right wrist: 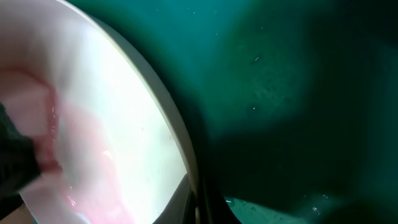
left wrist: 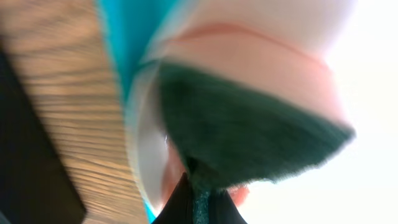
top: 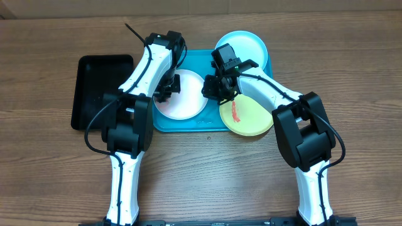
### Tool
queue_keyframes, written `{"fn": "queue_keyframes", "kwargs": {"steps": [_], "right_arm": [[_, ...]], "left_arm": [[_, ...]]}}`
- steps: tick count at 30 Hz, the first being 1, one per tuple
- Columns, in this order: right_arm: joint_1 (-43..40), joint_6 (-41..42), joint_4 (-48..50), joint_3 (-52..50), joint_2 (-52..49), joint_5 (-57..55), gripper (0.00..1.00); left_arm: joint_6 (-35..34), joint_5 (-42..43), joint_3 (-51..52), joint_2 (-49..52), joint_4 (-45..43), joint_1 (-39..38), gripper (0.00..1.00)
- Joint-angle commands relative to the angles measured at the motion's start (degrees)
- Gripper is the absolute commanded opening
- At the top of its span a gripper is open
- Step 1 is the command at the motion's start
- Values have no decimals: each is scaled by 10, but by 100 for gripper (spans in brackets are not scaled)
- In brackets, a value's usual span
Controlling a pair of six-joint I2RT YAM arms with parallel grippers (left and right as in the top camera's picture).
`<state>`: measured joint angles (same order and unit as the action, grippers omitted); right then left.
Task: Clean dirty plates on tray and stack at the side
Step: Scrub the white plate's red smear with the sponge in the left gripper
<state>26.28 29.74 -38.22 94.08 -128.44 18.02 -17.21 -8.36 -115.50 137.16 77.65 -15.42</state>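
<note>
The white plate (top: 188,103) lies on the left half of the turquoise tray (top: 207,124). My left gripper (top: 168,88) is shut on a green-and-pink sponge (left wrist: 236,137) and presses it onto the white plate (left wrist: 146,155). My right gripper (top: 212,88) is shut on the white plate's right rim (right wrist: 180,143), and a pink wet smear shows on the plate in that view. The light-blue-rimmed plate (top: 251,47) sits at the tray's far right. The yellow-green-rimmed plate (top: 248,118) with a red smear lies at the tray's near right, overhanging its edge.
A smaller black tray (top: 100,88) lies on the wooden table left of the turquoise tray. A loop of the left arm's own black cable (top: 133,31) pokes out behind it. Both arms crowd the tray's middle.
</note>
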Motion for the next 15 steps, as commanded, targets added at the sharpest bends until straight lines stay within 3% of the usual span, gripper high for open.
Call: {"fn": "queue_keyframes", "kwargs": {"steps": [1, 4, 6, 12, 15], "right_arm": [[-4, -1, 2, 4, -5, 1, 4], [-4, -1, 2, 4, -5, 1, 4], [-4, 1, 0, 4, -5, 1, 4], [-4, 3, -7, 4, -5, 1, 4], [-4, 4, -9, 4, -5, 1, 4]], "left_arm": [[131, 135, -7, 18, 12, -9, 4], [196, 229, -7, 18, 19, -12, 4], [204, 262, -7, 18, 16, -11, 4], [138, 272, -7, 18, -44, -6, 4], [80, 235, -7, 18, -101, -4, 4]]}}
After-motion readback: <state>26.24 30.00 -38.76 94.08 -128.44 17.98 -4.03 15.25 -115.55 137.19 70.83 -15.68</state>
